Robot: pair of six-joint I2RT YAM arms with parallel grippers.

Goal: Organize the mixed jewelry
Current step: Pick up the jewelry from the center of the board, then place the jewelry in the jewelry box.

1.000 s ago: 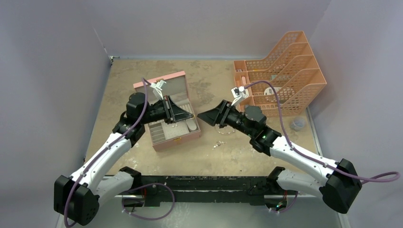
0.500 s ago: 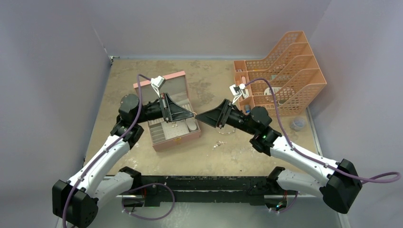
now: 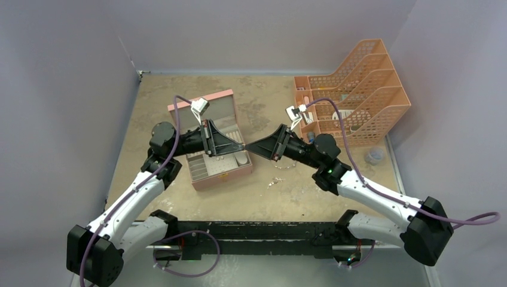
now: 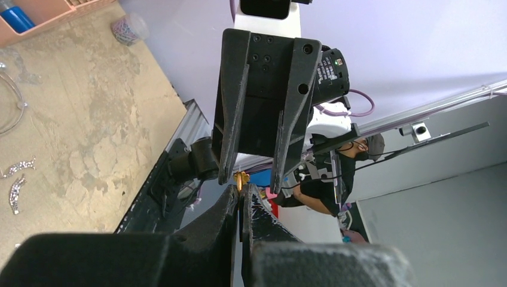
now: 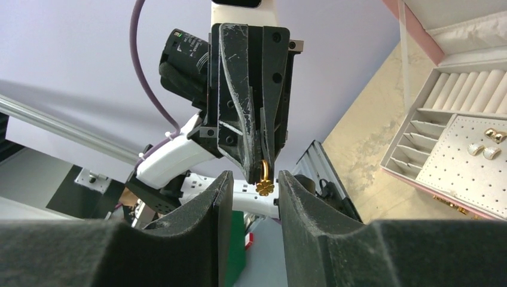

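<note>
- Top view: shows the left fingers (image 3: 238, 144) and right fingers (image 3: 257, 147) meeting tip to tip in the air, just past the right side of the pink box (image 3: 221, 178) and above the bench (image 3: 155, 107). Reads as a hand-over, though too small here to tell what passes. Leaves the wire hoop (image 3: 286, 168) and a silvery chain-like piece (image 3: 274, 182) lying on the bench by the right arm, apart from the box.
- Left wrist view: shows the left fingers pinched shut on a small gold ring (image 4: 241, 177), with only its top peeking past the tips. Puts the right fingers one on either side of it, spread and touching nothing visible.
- Right wrist view: shows the ring hanging from the left tips, flower-shaped end down, probably held exposed so the other pair can take it. Has the right fingers parted, with a gap on both sides. Also shows gold studs (image 5: 494, 134) seated on the box's dotted pad, beside the padded rolls where this ring likely belongs.
</note>
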